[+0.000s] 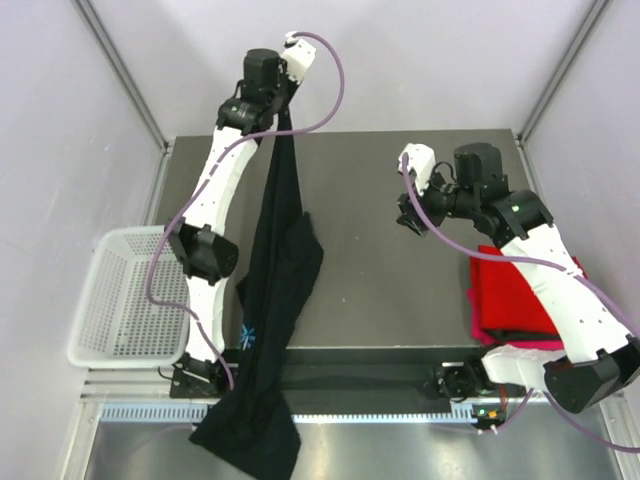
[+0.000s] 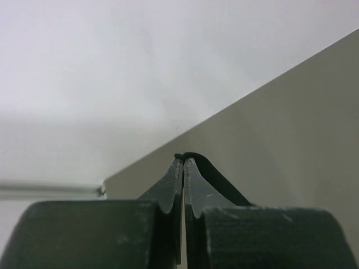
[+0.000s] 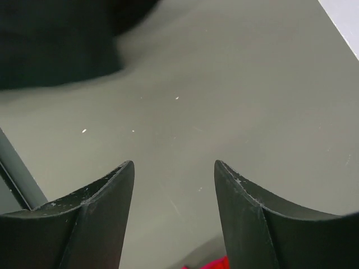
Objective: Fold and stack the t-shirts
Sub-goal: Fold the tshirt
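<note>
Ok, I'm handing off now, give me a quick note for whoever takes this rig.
Left end effector: shut on the large black cloth t-shirt, raised near the far edge of the grey table; the shirt trails across the table and over its near edge, unfolded.
Right end effector: open, empty, above bare table.
Done: folded red t-shirt lies on a magenta one, near right.
Left: fold the black shirt, stack it there.

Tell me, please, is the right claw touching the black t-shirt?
Apart. In the top view a strip of bare table lies between the right claw and the black t-shirt; the claw stands open over the table.
</note>
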